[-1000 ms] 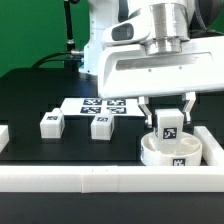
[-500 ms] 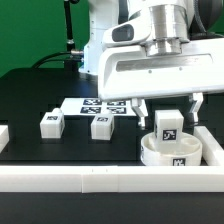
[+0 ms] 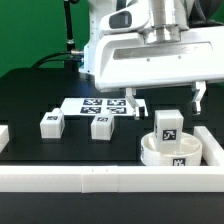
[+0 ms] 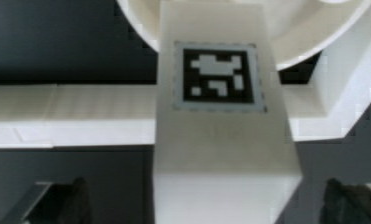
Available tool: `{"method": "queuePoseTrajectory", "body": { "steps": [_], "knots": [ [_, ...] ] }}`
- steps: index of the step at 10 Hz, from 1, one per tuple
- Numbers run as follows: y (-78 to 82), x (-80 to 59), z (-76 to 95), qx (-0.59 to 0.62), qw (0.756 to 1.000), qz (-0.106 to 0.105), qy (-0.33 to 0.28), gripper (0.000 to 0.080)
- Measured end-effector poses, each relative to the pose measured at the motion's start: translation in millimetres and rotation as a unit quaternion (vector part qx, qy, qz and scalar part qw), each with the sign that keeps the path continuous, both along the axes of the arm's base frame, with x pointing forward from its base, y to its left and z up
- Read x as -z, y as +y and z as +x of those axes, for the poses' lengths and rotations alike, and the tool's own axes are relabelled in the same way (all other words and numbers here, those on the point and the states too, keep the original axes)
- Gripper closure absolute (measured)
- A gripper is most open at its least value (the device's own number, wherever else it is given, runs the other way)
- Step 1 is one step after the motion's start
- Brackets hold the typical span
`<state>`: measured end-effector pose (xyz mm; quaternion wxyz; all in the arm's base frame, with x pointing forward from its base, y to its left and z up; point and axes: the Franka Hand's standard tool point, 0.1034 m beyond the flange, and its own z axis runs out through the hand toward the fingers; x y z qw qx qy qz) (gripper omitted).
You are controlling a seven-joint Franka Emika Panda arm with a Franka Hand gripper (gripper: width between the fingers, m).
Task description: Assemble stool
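Note:
The round white seat point(image 3: 157, 153) lies in the front right corner of the table. One white leg point(image 3: 168, 124) with a square tag stands upright in it. My gripper point(image 3: 165, 99) is open above that leg, its fingers spread wide on either side and clear of it. Two more legs lie on the black table, one point(image 3: 51, 124) at the exterior view's left and one point(image 3: 101, 126) nearer the middle. In the wrist view the leg point(image 4: 223, 120) runs up between my dark fingertips point(image 4: 57, 200), with the seat's rim point(image 4: 155, 25) beyond it.
The marker board point(image 3: 100, 105) lies behind the loose legs. A white border rail point(image 3: 90, 180) runs along the front edge, another point(image 3: 211, 147) beside the seat at the exterior view's right, and it also shows in the wrist view point(image 4: 57, 110).
My gripper has opened wider, let go of the leg and risen. The leg stays upright in the seat.

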<state>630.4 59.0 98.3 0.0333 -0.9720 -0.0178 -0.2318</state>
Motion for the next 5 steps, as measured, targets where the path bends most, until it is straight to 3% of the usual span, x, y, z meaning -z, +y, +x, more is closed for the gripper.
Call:
{"method": "queuePoseTrajectory", "body": {
  "steps": [5],
  "knots": [
    [1.8,3.1,-1.4,-0.002,1.000,0.001,0.018,0.0150]
  ]
}}
